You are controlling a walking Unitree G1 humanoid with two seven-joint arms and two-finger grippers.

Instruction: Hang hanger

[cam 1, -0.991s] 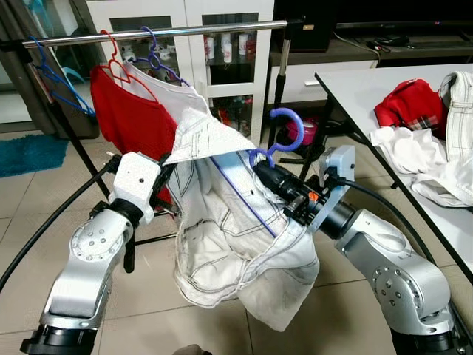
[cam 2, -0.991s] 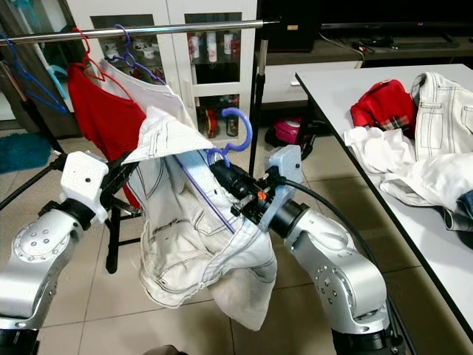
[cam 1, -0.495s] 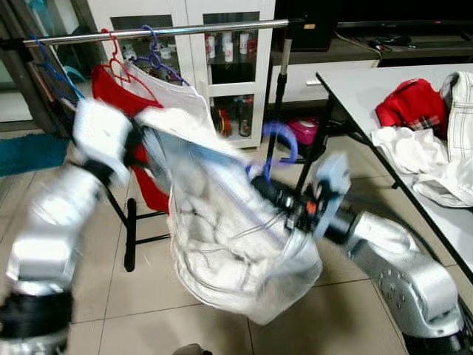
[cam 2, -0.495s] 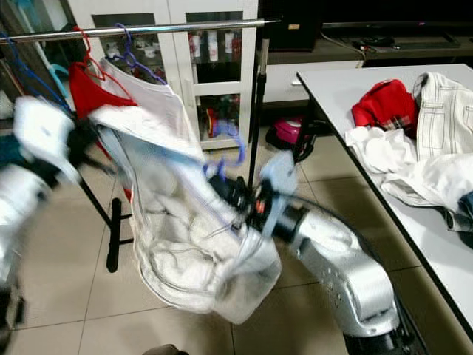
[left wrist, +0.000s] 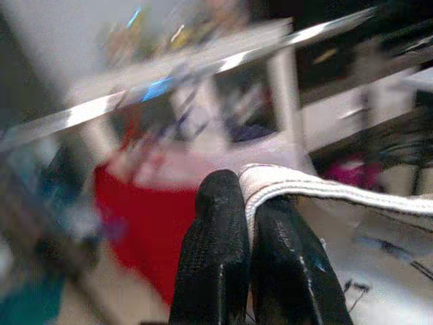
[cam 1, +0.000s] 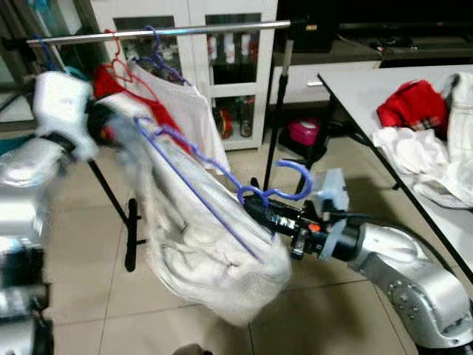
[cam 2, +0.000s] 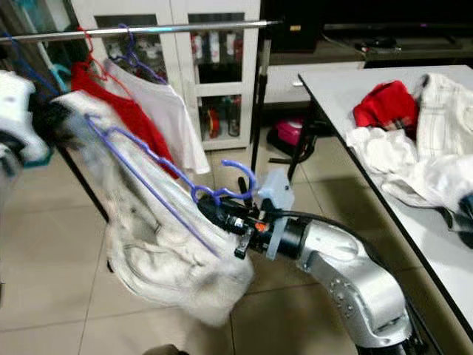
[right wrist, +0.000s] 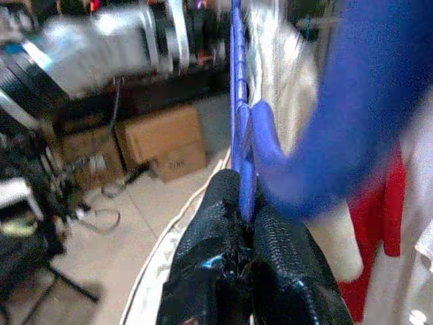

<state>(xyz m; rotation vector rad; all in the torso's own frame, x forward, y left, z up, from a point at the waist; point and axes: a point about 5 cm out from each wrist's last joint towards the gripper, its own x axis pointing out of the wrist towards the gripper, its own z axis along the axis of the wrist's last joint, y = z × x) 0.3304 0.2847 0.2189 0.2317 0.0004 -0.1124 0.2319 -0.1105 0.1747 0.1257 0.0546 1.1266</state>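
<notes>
The right pincer grips the blue hanger, the left pincer pinches its white shirt, not yet on the rail.

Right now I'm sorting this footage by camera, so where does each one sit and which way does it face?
Left eye: head, looking down at the blue hanger carrying a white garment; both arms show.
Right eye: beside it, same scene; rail behind.
Left wrist: along the left claw, shut on the garment's edge, facing the rail.
Right wrist: along the right claw, shut on the hanger, facing the floor and boxes.
Both wrist views share the red shirt.
</notes>
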